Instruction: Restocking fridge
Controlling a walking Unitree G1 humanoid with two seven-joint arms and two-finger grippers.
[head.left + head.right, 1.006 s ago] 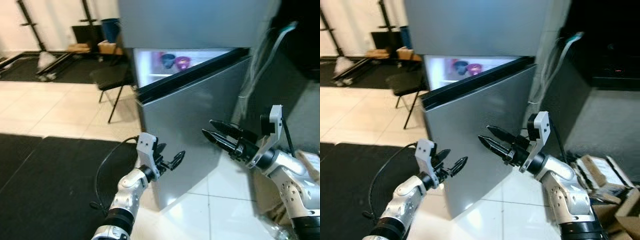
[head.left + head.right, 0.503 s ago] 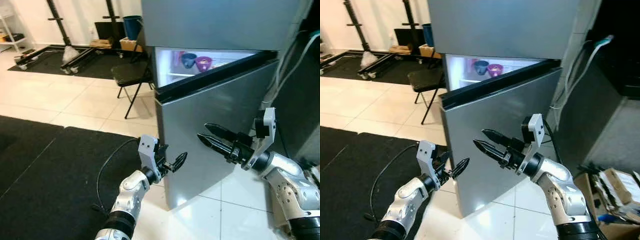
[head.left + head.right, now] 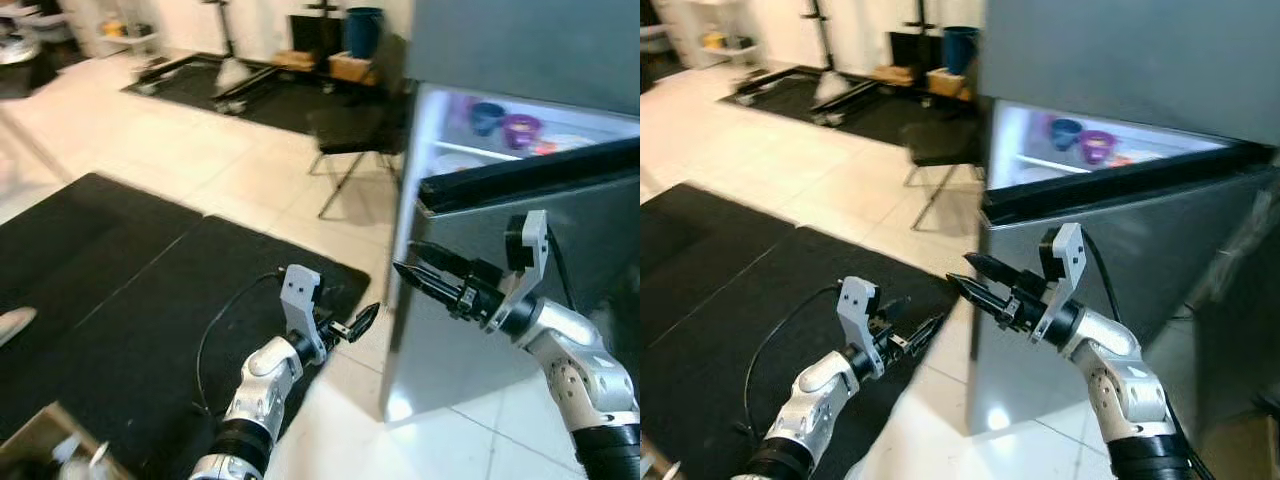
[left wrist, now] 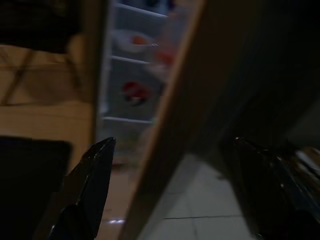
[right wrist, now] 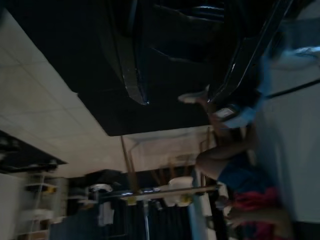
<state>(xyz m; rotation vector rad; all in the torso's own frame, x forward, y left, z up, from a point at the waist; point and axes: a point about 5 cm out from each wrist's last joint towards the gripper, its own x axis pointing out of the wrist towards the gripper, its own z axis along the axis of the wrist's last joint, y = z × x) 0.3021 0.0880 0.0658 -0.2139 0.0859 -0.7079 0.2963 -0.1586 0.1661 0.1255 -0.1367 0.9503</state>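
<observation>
The silver fridge (image 3: 470, 330) stands at the right with its lower door (image 3: 1120, 190) ajar and the lit inside showing. A blue bowl (image 3: 487, 116) and a purple bowl (image 3: 521, 130) sit on a shelf inside. My right gripper (image 3: 405, 258) is open and empty, held in front of the door's free edge. My left gripper (image 3: 354, 325) is lower, over the floor left of the fridge, open and empty. In the left wrist view the door's edge (image 4: 170, 125) and shelves holding a red item (image 4: 135, 92) lie between the open fingers (image 4: 92, 180).
Black mats (image 3: 110, 300) cover the floor at the left. A black folding chair (image 3: 350, 135) stands behind the fridge door, with a blue bin (image 3: 362, 20) and equipment racks further back. A cardboard box (image 3: 50, 450) sits at the lower left. A person (image 5: 235, 165) appears in the right wrist view.
The camera has swung left, so the fridge now sits further right in the picture and more floor shows. Both grippers stay open and empty in much the same pose.
</observation>
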